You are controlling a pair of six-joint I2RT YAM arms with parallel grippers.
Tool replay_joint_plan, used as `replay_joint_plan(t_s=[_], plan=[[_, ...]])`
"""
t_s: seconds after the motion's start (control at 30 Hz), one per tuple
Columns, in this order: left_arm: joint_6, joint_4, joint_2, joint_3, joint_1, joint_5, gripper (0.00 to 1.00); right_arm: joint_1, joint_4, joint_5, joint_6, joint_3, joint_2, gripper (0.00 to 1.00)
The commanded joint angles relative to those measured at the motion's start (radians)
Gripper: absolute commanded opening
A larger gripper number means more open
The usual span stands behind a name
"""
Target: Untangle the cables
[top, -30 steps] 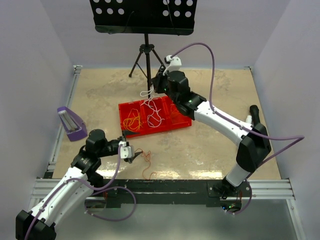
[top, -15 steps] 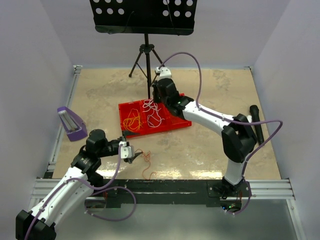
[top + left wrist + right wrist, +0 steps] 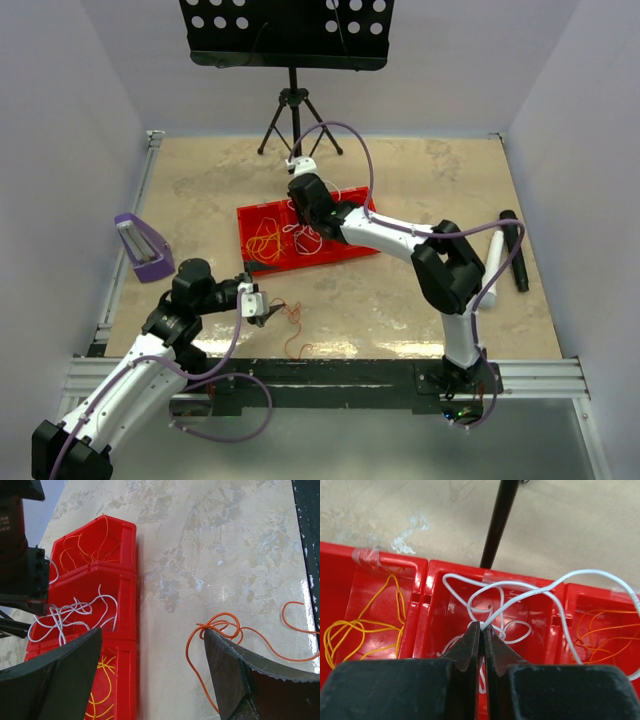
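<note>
Right wrist: right gripper (image 3: 481,625) pinches white cable (image 3: 590,571) over red bin's (image 3: 422,595) middle compartment.
Left gripper (image 3: 152,631) spread wide beside orange cable (image 3: 218,625).

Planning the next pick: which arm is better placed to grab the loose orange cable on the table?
Left, probably. The left claw is open right beside the orange cable, while the right claw is shut on a white cable over the red tray.
</note>
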Motion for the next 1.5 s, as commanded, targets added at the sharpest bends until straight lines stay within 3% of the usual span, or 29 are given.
replay_joint_plan(t_s=[0.0, 0.87, 1.03, 1.33, 1.43, 1.47], plan=[[0.009, 0.006, -0.003, 0.018, 0.011, 0.020, 0.87, 0.018, -0.023, 0.027, -0.028, 0.055, 0.018, 0.00], [0.018, -0.017, -0.005, 0.027, 0.013, 0.026, 0.86, 0.013, -0.084, 0.066, -0.026, 0.102, 0.178, 0.00], [0.014, -0.015, -0.005, 0.028, 0.014, 0.032, 0.85, 0.015, -0.095, 0.096, -0.036, 0.127, 0.156, 0.18], [0.023, -0.035, -0.011, 0.033, 0.017, 0.032, 0.85, 0.015, -0.118, 0.165, -0.034, 0.182, 0.193, 0.19], [0.025, -0.035, -0.008, 0.031, 0.017, 0.034, 0.85, 0.018, -0.117, 0.140, -0.030, 0.174, 0.176, 0.31], [0.026, -0.035, -0.009, 0.033, 0.017, 0.034, 0.84, 0.019, -0.121, 0.131, -0.028, 0.171, 0.167, 0.39]])
